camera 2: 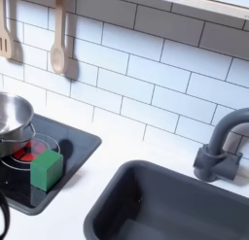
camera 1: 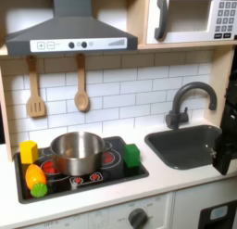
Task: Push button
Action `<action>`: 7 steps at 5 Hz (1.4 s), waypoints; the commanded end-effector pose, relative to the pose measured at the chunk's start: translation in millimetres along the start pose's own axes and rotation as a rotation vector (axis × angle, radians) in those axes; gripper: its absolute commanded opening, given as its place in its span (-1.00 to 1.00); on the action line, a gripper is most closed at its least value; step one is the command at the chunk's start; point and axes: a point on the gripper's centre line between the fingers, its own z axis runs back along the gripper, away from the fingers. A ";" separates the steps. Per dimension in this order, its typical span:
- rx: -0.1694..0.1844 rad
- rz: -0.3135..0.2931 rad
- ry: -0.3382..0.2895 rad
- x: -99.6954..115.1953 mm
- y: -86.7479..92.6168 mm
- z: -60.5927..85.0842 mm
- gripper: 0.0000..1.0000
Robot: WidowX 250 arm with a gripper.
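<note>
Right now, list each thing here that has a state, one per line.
Pot: upright on the stove, looks empty.
Green block: resting on the stove corner.
Sink: empty, no water running from the faucet.
Microwave: door shut.
Spatula: hanging on the wall.
Spoon: hanging on the wall.

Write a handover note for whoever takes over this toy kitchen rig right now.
Gripper: dark shape at the first exterior view's right edge, by the sink; open or shut cannot be told.
Buttons: hood buttons above the stove; microwave keypad top right. The gripper is apart from both.
Done: no push yet.
Left: confirm which button is meant, probably raise the gripper to it and press.
</note>
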 end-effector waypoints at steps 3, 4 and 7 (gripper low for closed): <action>0.080 0.064 -0.030 21.0 31.2 -8.4 1.00; 0.087 0.085 -0.022 35.2 42.2 -14.6 1.00; 0.055 0.093 -0.099 86.5 46.8 -17.0 1.00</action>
